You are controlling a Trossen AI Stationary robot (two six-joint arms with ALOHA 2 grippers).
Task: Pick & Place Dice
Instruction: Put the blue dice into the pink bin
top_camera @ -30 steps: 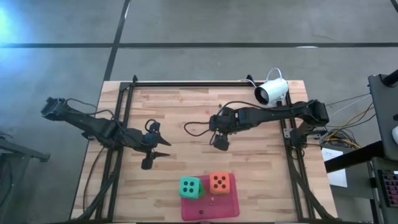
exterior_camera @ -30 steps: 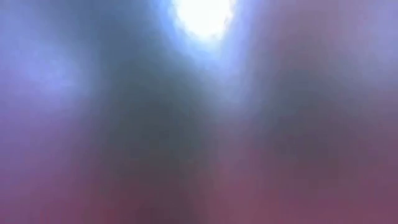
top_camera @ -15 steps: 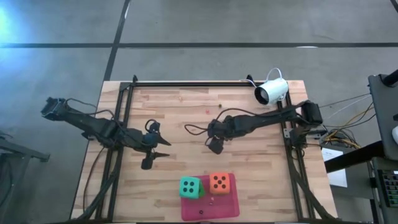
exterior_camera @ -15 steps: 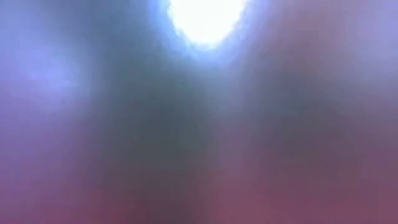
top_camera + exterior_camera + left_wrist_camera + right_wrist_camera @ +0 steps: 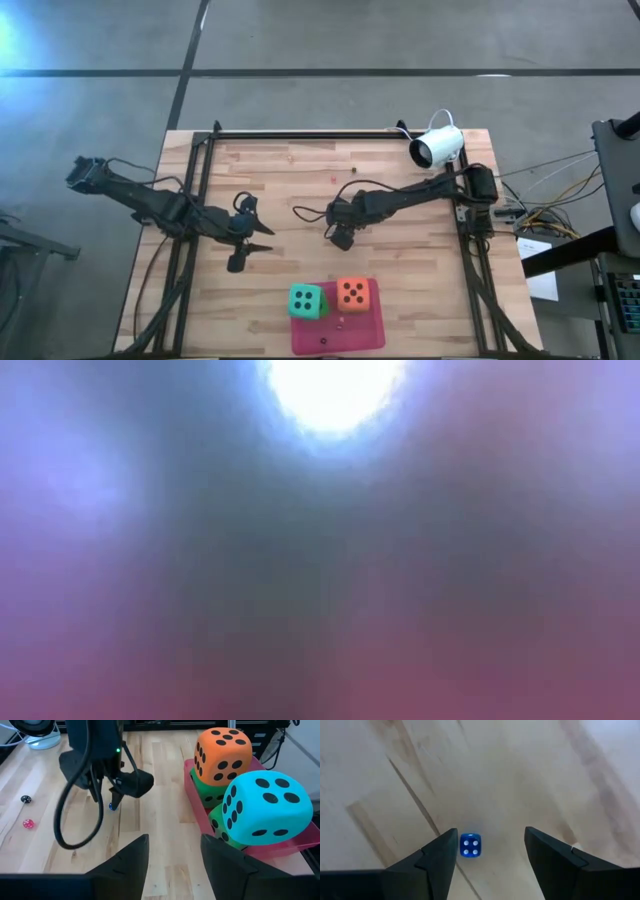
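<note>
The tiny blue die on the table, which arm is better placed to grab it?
Right. Its open end effector straddles the tiny blue die; the left end effector sits farther away.

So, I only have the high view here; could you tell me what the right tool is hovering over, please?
Observer: A tiny blue die lies on the wood between the right tool's open fingers, four white pips up.
Operator: Thank you. Are there other tiny dice about?
Observer: Yes, the left wrist view shows a black die and a pink die on the table.
Operator: And are the big dice stacked?
Observer: The orange die sits on a green die, and the teal die on a second green die, all in the pink tray.
</note>
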